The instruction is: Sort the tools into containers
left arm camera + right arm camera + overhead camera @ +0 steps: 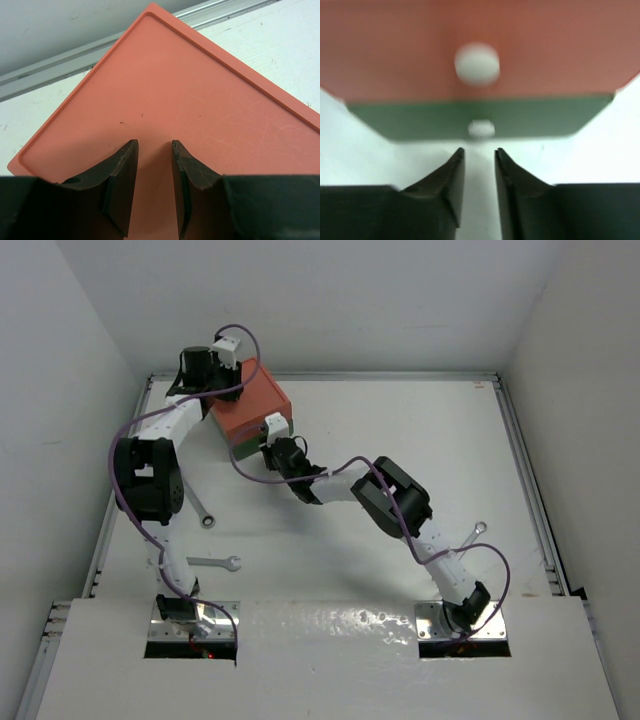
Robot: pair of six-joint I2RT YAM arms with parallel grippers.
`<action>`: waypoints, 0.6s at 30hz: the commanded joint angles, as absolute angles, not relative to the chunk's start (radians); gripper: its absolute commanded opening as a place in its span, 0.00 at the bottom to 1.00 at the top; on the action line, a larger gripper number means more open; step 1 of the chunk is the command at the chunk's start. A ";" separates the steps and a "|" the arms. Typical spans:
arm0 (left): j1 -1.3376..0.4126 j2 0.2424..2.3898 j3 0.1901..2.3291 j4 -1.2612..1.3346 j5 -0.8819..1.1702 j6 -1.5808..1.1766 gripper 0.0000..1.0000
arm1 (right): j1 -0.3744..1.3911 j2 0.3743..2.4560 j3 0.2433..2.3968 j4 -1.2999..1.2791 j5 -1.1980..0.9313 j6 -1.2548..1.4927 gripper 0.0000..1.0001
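Observation:
The box of two stacked drawers stands at the back left, orange-red drawer (255,405) over dark green drawer (243,448). My left gripper (230,390) hovers over the orange top (165,95); it (153,142) is open and empty. My right gripper (268,448) is at the box's front. It (479,150) is open and empty, just short of the green drawer's white knob (481,129), with the orange drawer's knob (477,63) above. Three silver wrenches lie on the table: one (200,510) and another (216,563) at the left, a third (475,536) at the right. The hex key is out of view.
Purple cables (125,480) loop along both arms. White walls close in the table at the back and both sides, with a metal rail (75,62) just behind the box. The arm bases (195,625) sit at the near edge.

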State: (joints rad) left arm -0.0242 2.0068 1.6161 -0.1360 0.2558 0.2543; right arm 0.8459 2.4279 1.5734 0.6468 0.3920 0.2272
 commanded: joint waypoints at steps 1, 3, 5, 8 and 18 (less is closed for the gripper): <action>-0.021 2.065 1.583 -0.262 0.270 0.255 0.31 | 0.833 2.359 1.525 0.764 0.324 0.218 0.32; -0.023 2.065 1.583 -0.262 0.276 0.255 0.31 | 0.827 2.373 1.531 0.769 0.304 0.219 0.39; -0.023 2.066 1.582 -0.262 0.278 0.258 0.31 | 0.824 2.387 1.563 0.761 0.293 0.225 0.41; -0.023 2.066 1.582 -0.262 0.270 0.261 0.31 | 0.821 2.425 1.615 0.738 0.295 0.239 0.46; -0.023 2.066 1.586 -0.259 0.276 0.261 0.31 | 0.804 2.490 1.690 0.712 0.298 0.287 0.44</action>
State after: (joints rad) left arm -0.0242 2.0075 1.6157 -0.1345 0.2638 0.2562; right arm 0.8135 2.4737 1.6413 0.6796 0.3119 0.2615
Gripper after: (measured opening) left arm 0.310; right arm 0.445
